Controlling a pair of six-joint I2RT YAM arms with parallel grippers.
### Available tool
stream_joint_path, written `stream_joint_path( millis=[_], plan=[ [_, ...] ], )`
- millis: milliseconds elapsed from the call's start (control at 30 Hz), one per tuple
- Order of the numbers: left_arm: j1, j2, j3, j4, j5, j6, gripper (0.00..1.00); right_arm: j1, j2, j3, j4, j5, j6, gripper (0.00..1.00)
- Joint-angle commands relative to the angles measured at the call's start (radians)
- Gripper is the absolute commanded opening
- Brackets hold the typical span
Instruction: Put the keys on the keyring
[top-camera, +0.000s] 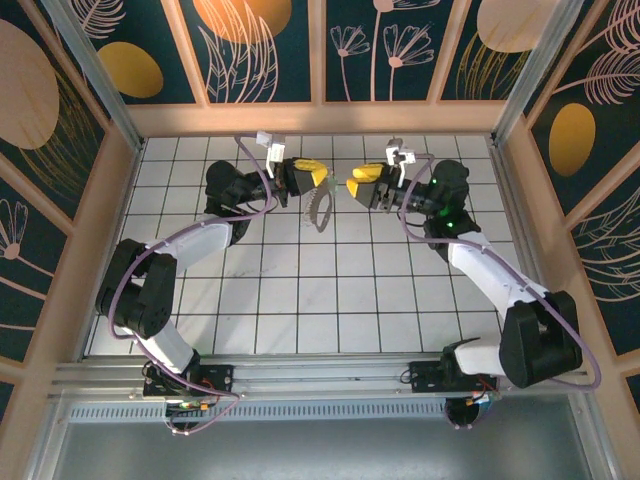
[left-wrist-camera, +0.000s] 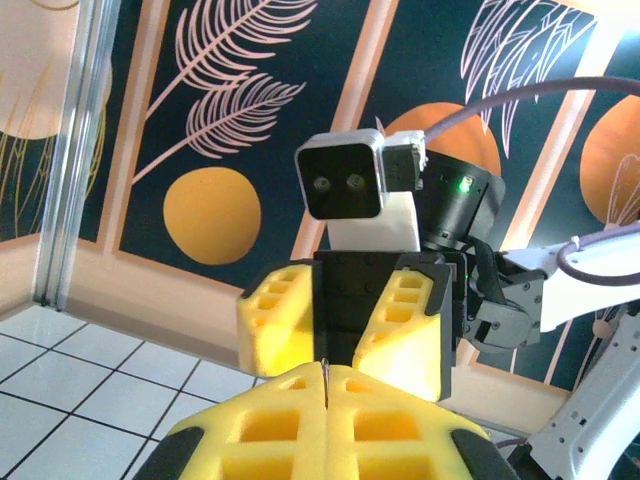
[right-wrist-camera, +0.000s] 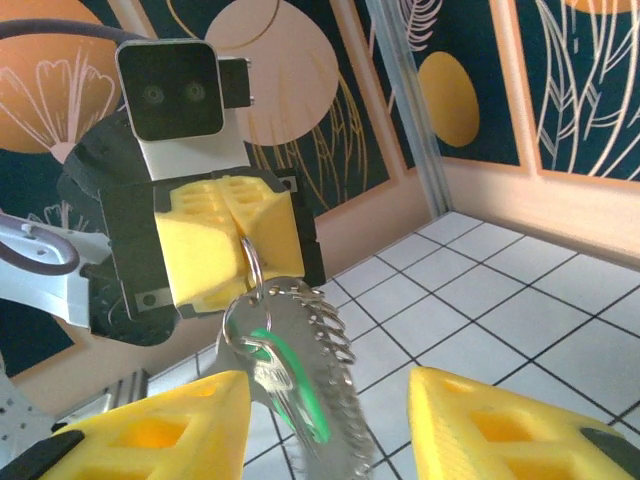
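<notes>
My left gripper (right-wrist-camera: 243, 238) is pressed shut on the keyring (right-wrist-camera: 252, 272), held mid-air at upper centre of the top view, above the worktop (top-camera: 300, 290); the green-headed key (right-wrist-camera: 300, 395) dangles below among metal pieces (right-wrist-camera: 325, 340); my right gripper (right-wrist-camera: 330, 430) is spread, facing it. The bunch looks light, loose and swingy, the metal slippery; pinch the key's plastic head.

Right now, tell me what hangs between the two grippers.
The keyring, pinched in the shut left gripper, with the keys dangling below it, facing the open right gripper. The right wrist view shows it clearly.
</notes>
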Motion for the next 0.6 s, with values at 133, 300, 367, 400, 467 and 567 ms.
stream_joint_path(
  millis=[133,300,367,400,467,567],
  plan=[
    [-0.009,-0.011,0.032,-0.020,0.032,0.046,0.00,0.043,0.038,0.054,0.082,-0.039,0.017,0.47],
    [-0.011,-0.014,0.035,-0.025,0.040,0.050,0.00,0.040,0.046,0.066,0.060,-0.053,0.004,0.46],
    [-0.011,-0.014,0.038,-0.025,0.048,0.051,0.00,0.041,0.051,0.068,0.049,-0.056,-0.004,0.45],
    [-0.011,-0.014,0.038,-0.026,0.051,0.051,0.00,0.040,0.052,0.066,0.050,-0.057,-0.004,0.43],
    [-0.011,-0.015,0.039,-0.027,0.055,0.051,0.00,0.040,0.061,0.068,0.058,-0.064,0.002,0.41],
    [-0.012,-0.017,0.043,-0.028,0.060,0.053,0.00,0.040,0.078,0.074,0.072,-0.088,0.015,0.35]
  ],
)
